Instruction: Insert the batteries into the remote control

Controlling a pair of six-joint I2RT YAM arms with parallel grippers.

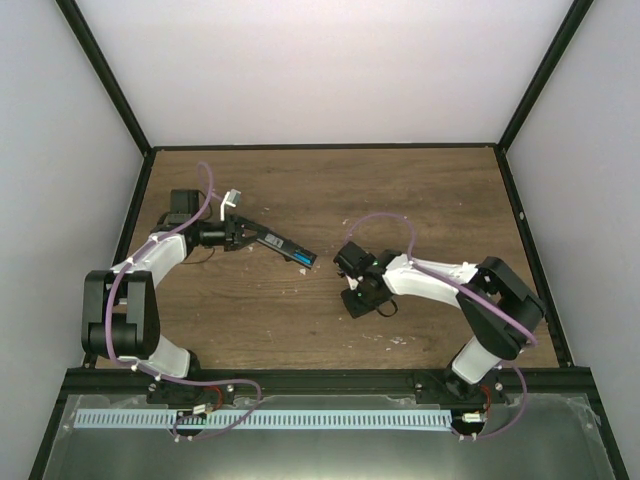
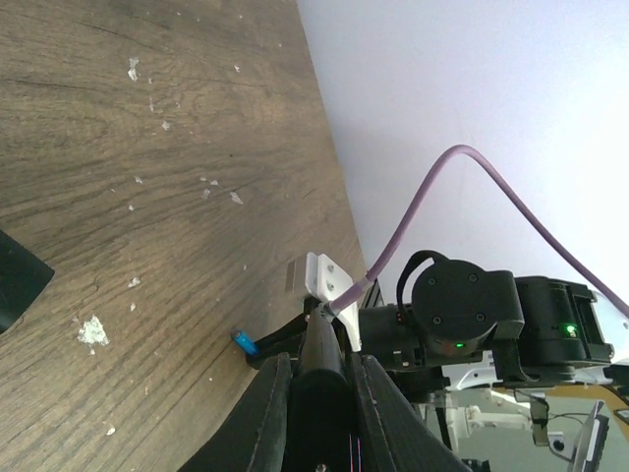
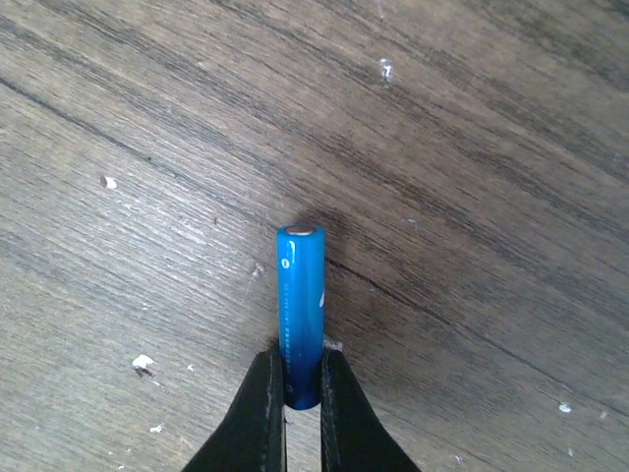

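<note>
Top external view: my left end effector (image 1: pixel 240 236) is clamped on the remote control (image 1: pixel 278 244), whose long axis runs from 10 to 4 o'clock. Its free end lies at 10 o'clock from my right end effector (image 1: pixel 358 298), the nearer one, which pinches a battery (image 3: pixel 300 310) by one end.
</note>
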